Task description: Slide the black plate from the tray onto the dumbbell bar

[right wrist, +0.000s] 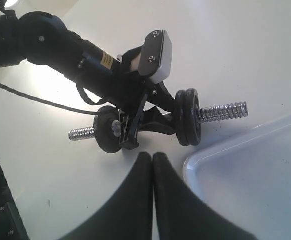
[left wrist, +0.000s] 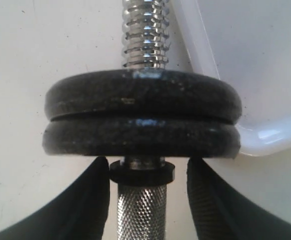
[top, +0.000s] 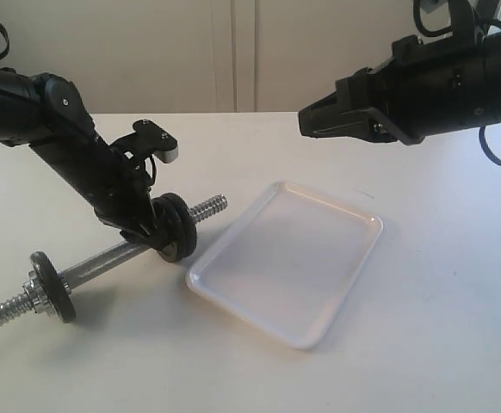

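Note:
The white tray [top: 295, 258] holds nothing. On the table left of it lies the dumbbell bar [top: 104, 260], carrying two black discs pressed together near its right threaded end. The outer disc, nearest the thread, is the black plate [top: 185, 222] [left wrist: 143, 95] [right wrist: 193, 118]. My left gripper [top: 156, 241] [left wrist: 148, 165] is open and straddles the knurled bar just behind the discs, with a gap on both sides. My right gripper [top: 306, 120] [right wrist: 152, 156] hangs shut and empty, high above the tray's far edge.
A third black disc [top: 52, 286] [right wrist: 108, 132] sits near the bar's left end, with bare thread sticking out beyond it. The tray's corner [left wrist: 265, 60] lies close to the paired discs. White tabletop extends right of and in front of the tray.

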Controlling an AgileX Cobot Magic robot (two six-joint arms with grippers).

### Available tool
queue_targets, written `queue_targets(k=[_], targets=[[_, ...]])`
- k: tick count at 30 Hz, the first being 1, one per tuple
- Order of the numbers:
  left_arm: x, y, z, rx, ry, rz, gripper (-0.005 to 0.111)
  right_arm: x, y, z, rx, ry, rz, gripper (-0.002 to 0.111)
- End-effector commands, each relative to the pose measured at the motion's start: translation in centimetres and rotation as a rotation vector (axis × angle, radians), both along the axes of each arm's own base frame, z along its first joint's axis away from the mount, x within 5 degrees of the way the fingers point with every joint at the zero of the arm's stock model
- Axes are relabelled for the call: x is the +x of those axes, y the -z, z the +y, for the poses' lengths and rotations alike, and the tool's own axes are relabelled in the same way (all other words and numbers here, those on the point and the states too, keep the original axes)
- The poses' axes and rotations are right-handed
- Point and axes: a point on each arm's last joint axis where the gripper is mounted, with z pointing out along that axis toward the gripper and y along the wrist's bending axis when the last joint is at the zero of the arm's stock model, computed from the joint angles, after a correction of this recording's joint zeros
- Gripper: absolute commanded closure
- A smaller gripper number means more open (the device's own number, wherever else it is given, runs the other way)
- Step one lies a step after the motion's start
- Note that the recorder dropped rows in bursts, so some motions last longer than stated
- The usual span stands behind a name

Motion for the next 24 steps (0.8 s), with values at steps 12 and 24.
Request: queue_targets(k=[12, 24], targets=[[-0.46, -0.58, -0.08, -0.013, 0.005, 0.024, 0.054, -0.09, -0.01, -0.20, -0.008, 0.007, -0.005, 0.107], [-0.47, -0.45, 0.21, 0.027, 0.026, 0.017, 0.054, -0.10, 0.05, -0.23, -0.016, 0.005, -0.007, 0.107]])
